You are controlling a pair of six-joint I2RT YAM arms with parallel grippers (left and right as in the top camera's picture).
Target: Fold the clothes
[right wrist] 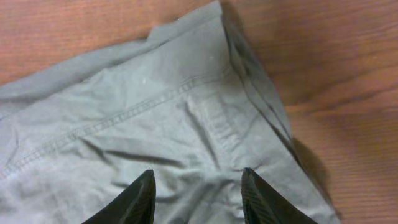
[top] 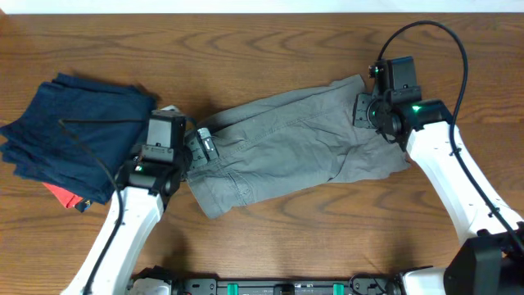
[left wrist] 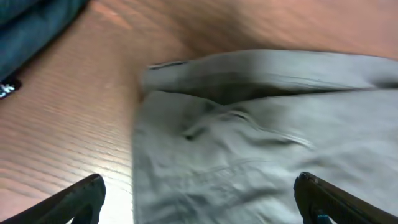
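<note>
Grey cotton shorts (top: pixel 286 147) are lying pretty flat across the middle of the brown wooden table (top: pixel 262 41), slanted a bit, with one end by each of my arms. A stack of dark navy folded garments (top: pixel 74 123) sits off to the left, well clear.

My left gripper (left wrist: pixel 199 185) is spread wide over what looks like the waistband end, holding nothing. My right gripper (right wrist: pixel 198 175) is partly open above the stitched hem corner, also empty.

The fabric looks light and floppy, so I'd guess it sags and wrinkles once lifted. The hems and band look thicker, so I'd pinch there and make sure I catch every layer.
</note>
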